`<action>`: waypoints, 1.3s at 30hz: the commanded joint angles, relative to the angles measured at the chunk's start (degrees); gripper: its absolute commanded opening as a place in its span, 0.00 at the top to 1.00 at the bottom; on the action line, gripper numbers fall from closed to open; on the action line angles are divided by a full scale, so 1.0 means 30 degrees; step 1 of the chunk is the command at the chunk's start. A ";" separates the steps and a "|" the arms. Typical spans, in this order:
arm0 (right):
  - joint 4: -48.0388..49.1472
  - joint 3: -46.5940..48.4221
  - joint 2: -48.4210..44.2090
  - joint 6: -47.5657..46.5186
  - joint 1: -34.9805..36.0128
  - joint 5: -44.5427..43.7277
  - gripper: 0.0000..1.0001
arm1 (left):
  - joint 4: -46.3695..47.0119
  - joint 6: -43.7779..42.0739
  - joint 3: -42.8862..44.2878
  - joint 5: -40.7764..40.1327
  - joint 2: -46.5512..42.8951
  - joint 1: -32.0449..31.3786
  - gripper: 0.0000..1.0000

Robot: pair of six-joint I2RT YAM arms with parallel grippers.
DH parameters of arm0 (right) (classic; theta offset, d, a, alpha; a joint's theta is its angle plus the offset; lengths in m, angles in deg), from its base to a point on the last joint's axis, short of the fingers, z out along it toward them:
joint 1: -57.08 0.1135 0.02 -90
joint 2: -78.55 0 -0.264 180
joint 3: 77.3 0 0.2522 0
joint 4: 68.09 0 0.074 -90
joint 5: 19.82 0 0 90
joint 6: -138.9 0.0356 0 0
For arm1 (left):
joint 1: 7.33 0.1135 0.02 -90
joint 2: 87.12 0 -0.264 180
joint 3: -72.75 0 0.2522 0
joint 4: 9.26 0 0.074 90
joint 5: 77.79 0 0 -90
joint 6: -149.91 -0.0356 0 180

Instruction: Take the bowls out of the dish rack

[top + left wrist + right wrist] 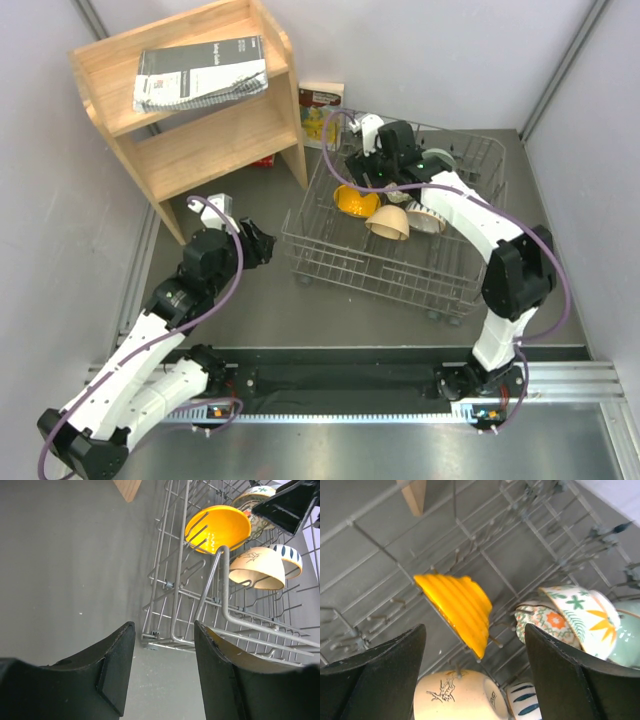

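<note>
The grey wire dish rack point(380, 265) stands right of centre. In it sit an orange-yellow bowl point(355, 202), a tan bowl point(388, 222), a dark-striped white bowl point(428, 222) and a pale teal bowl point(441, 158). My right gripper point(357, 172) hangs open over the rack's far left part, its jaws straddling the orange bowl point(457, 607) from above without touching it. The right wrist view also has the tan bowl point(455, 697), the striped bowl point(522, 705), a floral cream bowl point(582, 615) and the teal bowl point(630, 645). My left gripper point(262, 245) is open and empty over the table, just left of the rack point(175, 595).
A wooden shelf point(190, 100) carrying a spiral-bound booklet point(200, 72) stands at the back left, one leg close to the rack's far left corner. A small book point(320, 110) leans behind the rack. Grey walls close in on both sides.
</note>
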 commanded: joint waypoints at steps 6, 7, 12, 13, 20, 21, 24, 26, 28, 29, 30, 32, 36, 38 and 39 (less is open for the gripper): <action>-0.0688 0.3625 0.2977 -0.0795 0.0026 0.1175 0.21 | 0.1108 -0.0414 0.0204 0.0103 0.0422 -0.0057 0.45; -0.0776 0.3744 0.3096 -0.0795 0.0026 0.1117 0.22 | 0.1108 -0.0414 0.0263 0.0103 0.0451 -0.0028 0.45; -0.1392 0.3717 0.3566 -0.0678 0.0026 0.0941 0.23 | 0.1079 -0.0385 0.0264 0.0191 0.0480 -0.0057 0.45; -0.1305 0.3571 0.3508 -0.0678 -0.0003 0.0911 0.23 | 0.1079 -0.0327 0.0235 0.0220 0.0422 -0.0057 0.45; -0.0426 0.2339 0.3565 -0.0444 -0.0237 0.0999 0.28 | 0.0933 -0.0063 0.0030 0.0484 0.0276 -0.0057 0.46; -0.0338 0.2310 0.3711 -0.0327 -0.0295 0.1028 0.29 | 0.0962 -0.0005 0.0000 0.0484 0.0246 -0.0057 0.46; -0.0279 0.2134 0.3946 -0.0034 -0.0384 0.1232 0.33 | 0.0903 0.0142 -0.0147 0.0514 0.0041 -0.0057 0.46; -0.0221 0.1959 0.4034 0.0171 -0.0413 0.1409 0.34 | 0.0903 0.0172 -0.0205 0.0543 -0.0076 -0.0057 0.46; -0.0132 0.1841 0.4093 0.0230 -0.0413 0.1468 0.37 | 0.0903 0.0201 -0.0147 0.0572 -0.0106 -0.0057 0.46; -0.0132 0.1812 0.4151 0.0259 -0.0413 0.1468 0.39 | 0.0903 0.0201 -0.0147 0.0572 -0.0106 -0.0057 0.46; -0.0161 0.1840 0.4239 0.0318 -0.0413 0.1439 0.40 | 0.0932 0.0201 -0.0118 0.0572 -0.0048 -0.0057 0.45; -0.0337 0.1841 0.4269 0.0377 -0.0443 0.1526 0.50 | 0.0904 0.0114 -0.0030 0.0631 -0.0018 -0.0057 0.46; 0.0362 0.1169 0.3685 0.0640 -0.0413 0.1556 0.74 | 0.0962 0.0142 -0.0029 0.0602 0.0070 -0.0028 0.46; 0.0773 0.0643 0.3247 0.0757 -0.0413 0.1497 0.87 | 0.0962 0.0142 -0.0117 0.0602 0.0071 -0.0057 0.46; 0.0892 0.0495 0.3070 0.0758 -0.0413 0.1526 0.90 | 0.0933 0.0171 -0.0175 0.0601 0.0041 -0.0057 0.46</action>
